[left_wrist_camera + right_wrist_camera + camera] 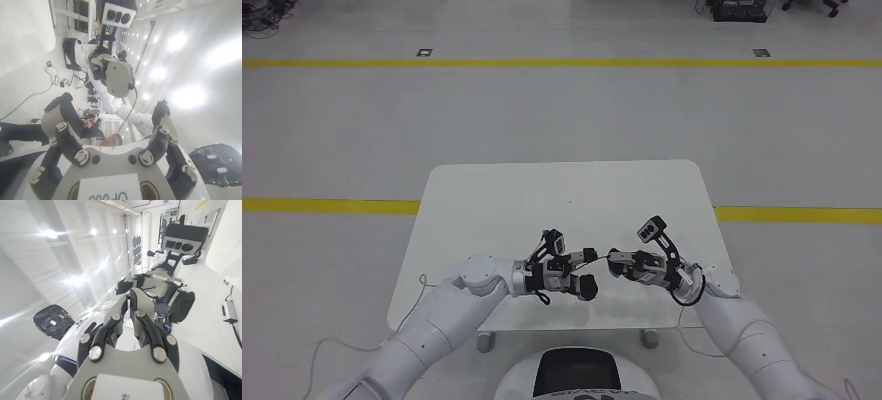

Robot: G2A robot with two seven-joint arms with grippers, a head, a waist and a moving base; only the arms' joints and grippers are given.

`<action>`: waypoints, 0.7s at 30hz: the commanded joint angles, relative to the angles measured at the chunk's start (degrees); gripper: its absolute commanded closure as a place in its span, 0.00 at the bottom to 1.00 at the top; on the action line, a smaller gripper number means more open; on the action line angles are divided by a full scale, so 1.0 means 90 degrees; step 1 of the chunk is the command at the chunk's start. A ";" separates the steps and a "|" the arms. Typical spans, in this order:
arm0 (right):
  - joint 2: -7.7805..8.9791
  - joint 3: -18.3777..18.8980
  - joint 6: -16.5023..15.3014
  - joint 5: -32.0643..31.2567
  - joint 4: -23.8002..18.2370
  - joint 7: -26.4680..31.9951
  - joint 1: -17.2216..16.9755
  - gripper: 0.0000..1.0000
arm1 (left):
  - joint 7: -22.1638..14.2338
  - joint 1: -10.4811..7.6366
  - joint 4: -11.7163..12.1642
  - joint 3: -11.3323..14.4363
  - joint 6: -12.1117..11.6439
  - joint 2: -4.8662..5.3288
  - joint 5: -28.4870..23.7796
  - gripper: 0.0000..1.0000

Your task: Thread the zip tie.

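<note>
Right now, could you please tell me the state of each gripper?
Left gripper: open.
Right gripper: shut on the zip tie.

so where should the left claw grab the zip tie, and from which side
Take the free stretch of the zip tie, just short of its loose end and away from the right claw, which appears to pinch the other end. The thin strap arcs toward the open left claw, so come straight on from that side and close across the strap, probably leaving the tip free for threading.
</note>
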 commanded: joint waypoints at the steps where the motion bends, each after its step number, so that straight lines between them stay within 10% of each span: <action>1: -0.0008 -0.0003 0.0047 0.0112 -0.0010 0.0073 -0.0012 1.00 | 0.0187 0.0044 -0.0076 -0.0022 -0.0130 0.0006 0.0097 0.00; 21: -0.0066 -0.0024 0.0081 0.0117 -0.0169 -0.0602 -0.0077 1.00 | 0.0917 0.0244 -0.0344 -0.0085 -0.0500 0.0018 0.0425 0.00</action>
